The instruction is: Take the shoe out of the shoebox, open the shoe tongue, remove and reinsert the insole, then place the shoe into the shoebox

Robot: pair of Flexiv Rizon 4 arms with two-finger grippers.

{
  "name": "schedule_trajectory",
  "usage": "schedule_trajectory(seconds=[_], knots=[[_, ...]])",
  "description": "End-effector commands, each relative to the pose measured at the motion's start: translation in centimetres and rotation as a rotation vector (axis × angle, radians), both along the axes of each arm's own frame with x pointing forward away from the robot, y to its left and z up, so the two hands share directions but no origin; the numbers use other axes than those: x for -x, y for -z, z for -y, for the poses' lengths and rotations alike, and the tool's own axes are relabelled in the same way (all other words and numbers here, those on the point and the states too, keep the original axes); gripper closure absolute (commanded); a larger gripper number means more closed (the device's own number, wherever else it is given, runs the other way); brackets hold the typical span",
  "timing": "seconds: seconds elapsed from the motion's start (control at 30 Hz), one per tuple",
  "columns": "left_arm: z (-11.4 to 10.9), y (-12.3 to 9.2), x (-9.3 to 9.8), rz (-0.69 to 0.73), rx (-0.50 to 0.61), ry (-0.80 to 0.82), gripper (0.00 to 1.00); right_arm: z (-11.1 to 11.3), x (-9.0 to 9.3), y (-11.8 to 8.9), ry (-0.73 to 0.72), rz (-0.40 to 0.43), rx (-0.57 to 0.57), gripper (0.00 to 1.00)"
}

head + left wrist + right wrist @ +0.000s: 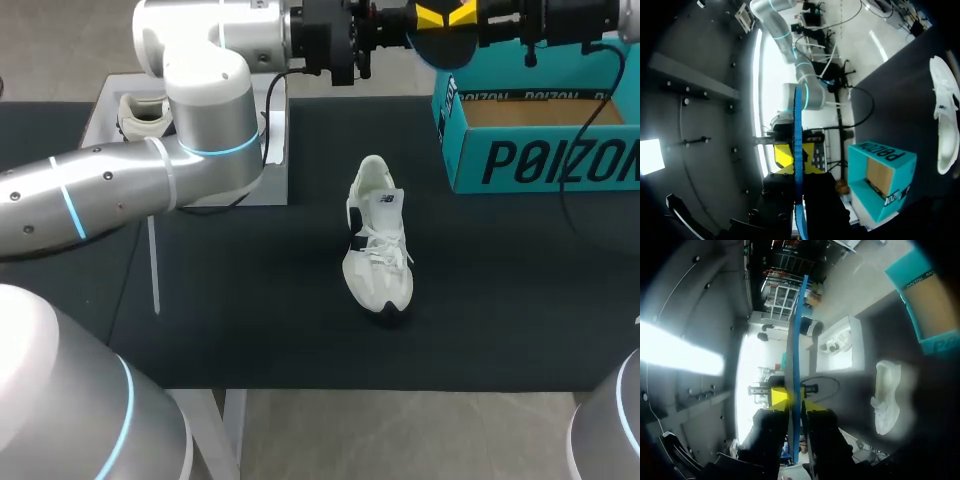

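The shoe (378,240) is out of its box. It lies on the dark desk (250,300), near the middle, with its toe end toward me and its open end pointing away. The laces look loose on top. I cannot tell if the tongue is pulled open.

The insole (798,115) is not in the shoe. It is a thin blue piece, held up in the air over the far edge of the desk, well apart from the shoe. In both wrist views it is seen from its thin edge, so it looks like a blue line.

The left pincer (795,160) is closed on the insole, one finger on each flat side. The right pincer (794,400) is closing on the same insole from the other way. The two pincers meet tip to tip (it looks as if only the left holds it so far).

The shoebox (540,160) is open and stands at the far right of the desk, just under the right arm. No shoe is in it.

So I think the first half is done: the shoe is out and the insole is out. What is left is to push the insole back inside the shoe, then lift the shoe and set it in the shoebox.

A second shoe (145,115) sits in a shallow, open white box (105,105) at the far left.
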State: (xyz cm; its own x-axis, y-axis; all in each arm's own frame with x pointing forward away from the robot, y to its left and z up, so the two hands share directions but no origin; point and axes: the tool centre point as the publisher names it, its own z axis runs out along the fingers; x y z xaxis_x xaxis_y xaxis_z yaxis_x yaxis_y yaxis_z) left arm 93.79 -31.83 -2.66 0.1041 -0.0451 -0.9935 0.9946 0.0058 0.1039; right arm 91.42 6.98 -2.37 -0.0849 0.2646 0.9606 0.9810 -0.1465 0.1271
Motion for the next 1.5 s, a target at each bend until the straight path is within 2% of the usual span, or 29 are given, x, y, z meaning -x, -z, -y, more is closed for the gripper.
schedule_trajectory(seconds=[0.03,0.17,0.2,0.43,0.47,0.5,0.53,0.67,0.77,0.87,1.03,1.1,1.2,1.3,1.43,1.5], knots=[[0.0,0.0,-0.2,0.0,-0.001,0.003,1.0,-0.3,0.1,0.2,-0.004,-0.003,-0.002,0.89],[0.0,-0.1,-0.2,-0.006,0.005,0.015,1.0,-0.5,0.0,0.5,-0.008,-0.007,-0.003,0.93],[0.0,-0.1,-0.2,-0.009,0.005,0.019,1.0,-0.5,0.0,0.5,-0.009,-0.008,-0.003,1.0],[0.0,0.0,0.0,-0.019,-0.002,0.04,1.0,-0.6,0.1,0.5,-0.029,-0.004,-0.009,1.0],[0.0,0.0,0.0,-0.015,-0.006,0.04,0.98,-0.6,0.1,0.4,-0.027,-0.004,-0.009,1.0],[0.0,0.0,0.0,-0.012,-0.007,0.034,0.66,-0.5,0.1,0.4,-0.024,-0.003,-0.01,1.0],[0.0,0.0,0.0,-0.015,-0.008,0.028,0.0,-0.5,0.0,0.4,-0.022,-0.003,-0.013,1.0],[-0.5,0.2,-0.4,-0.025,-0.015,0.011,0.0,-0.4,0.1,0.4,-0.019,0.0,-0.012,1.0],[-1.6,0.4,-1.1,-0.062,-0.02,-0.014,0.0,-0.2,0.1,0.4,-0.012,0.009,-0.002,1.0],[-3.9,0.8,-1.9,-0.113,-0.079,0.037,0.0,0.2,0.0,0.3,-0.001,0.022,0.006,1.0],[-9.2,1.7,-3.3,-0.052,-0.223,0.066,0.0,1.3,-0.5,0.4,0.022,0.028,0.011,1.0],[-11.0,2.1,-2.9,-0.071,-0.269,0.086,0.0,1.6,-0.5,0.3,0.028,0.031,0.012,1.0],[-12.6,1.6,-1.0,-0.07,-0.251,0.134,0.0,2.0,-0.4,0.1,0.036,0.038,0.014,1.0],[-14.1,1.7,0.8,-0.074,-0.322,0.165,0.0,2.2,-0.4,0.1,0.043,0.04,0.018,1.0],[-16.4,2.3,2.3,-0.133,-0.403,0.116,0.0,2.4,-0.4,0.1,0.049,0.039,0.024,1.0],[-17.7,3.0,3.0,-0.121,-0.479,0.063,0.0,2.4,-0.3,0.0,0.052,0.04,0.027,1.0]])
